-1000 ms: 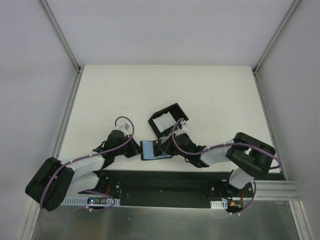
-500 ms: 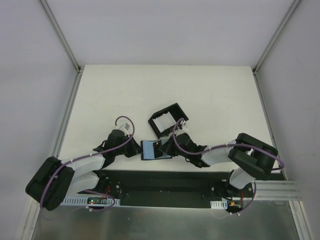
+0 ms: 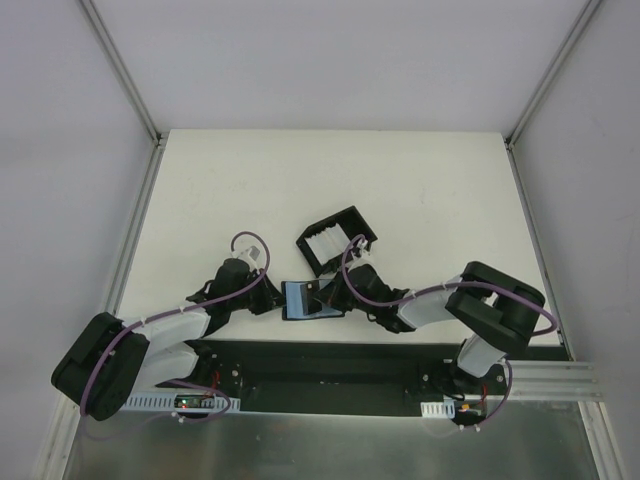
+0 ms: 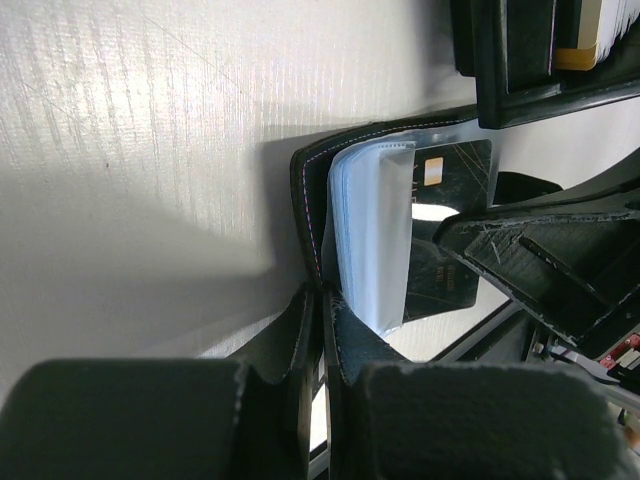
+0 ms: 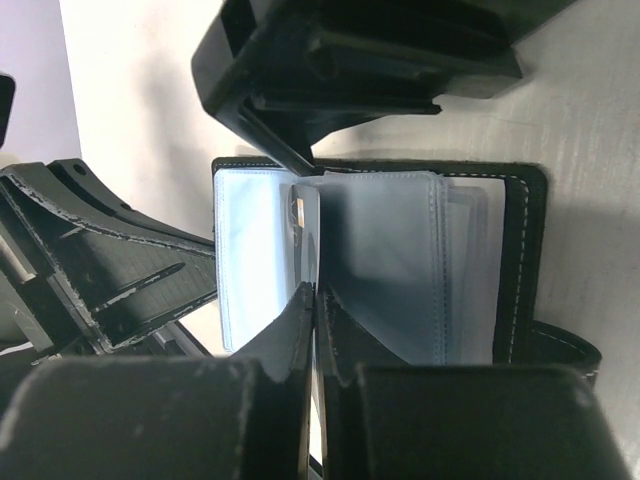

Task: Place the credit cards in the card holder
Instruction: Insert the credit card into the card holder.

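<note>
Overhead, I log the left gripper point(image 3: 268, 297) clamped shut on the 9 o'clock edge of the card holder point(image 3: 303, 300). The holder lies open, bluish sleeves up, near the 6 o'clock edge of the table point(image 3: 250, 190). From the holder's 3 o'clock side the right gripper point(image 5: 316, 298) pinches one credit card point(image 5: 306, 232) edge-on among the sleeves; I cannot tell if it sits in a pocket. The black tray point(image 3: 325, 224), just beside the holder at 1 o'clock, holds more pale cards point(image 3: 328, 246).
</note>
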`<action>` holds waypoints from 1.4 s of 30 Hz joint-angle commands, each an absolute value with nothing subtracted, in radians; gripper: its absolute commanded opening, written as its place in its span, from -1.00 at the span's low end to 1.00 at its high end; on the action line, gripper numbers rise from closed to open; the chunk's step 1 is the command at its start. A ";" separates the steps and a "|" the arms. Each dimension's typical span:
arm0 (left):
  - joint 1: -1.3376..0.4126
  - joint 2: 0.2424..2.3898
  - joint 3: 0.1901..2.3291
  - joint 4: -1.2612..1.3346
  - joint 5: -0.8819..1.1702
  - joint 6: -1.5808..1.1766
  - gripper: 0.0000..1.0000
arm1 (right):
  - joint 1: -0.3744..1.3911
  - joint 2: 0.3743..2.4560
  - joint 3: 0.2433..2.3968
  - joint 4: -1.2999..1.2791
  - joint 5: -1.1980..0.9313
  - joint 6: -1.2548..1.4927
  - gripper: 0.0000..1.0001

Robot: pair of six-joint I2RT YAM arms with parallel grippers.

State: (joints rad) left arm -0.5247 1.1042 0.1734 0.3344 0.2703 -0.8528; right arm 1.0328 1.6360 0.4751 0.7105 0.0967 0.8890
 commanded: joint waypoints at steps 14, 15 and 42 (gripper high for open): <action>-0.537 1.126 0.166 0.218 0.213 -0.805 -1.00 | 1.054 1.649 0.532 0.513 0.049 0.868 -0.43; -0.538 1.126 0.166 0.218 0.213 -0.805 -1.00 | 1.049 1.626 0.529 0.487 0.070 0.852 -0.39; -0.537 1.137 0.179 0.221 0.227 -0.788 -1.00 | 1.094 1.620 0.787 0.184 0.115 0.591 -0.02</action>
State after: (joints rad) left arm -0.5251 1.1114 0.1867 0.3233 0.2707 -0.8337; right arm 1.0828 1.6085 0.7368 0.2176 0.1295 0.6334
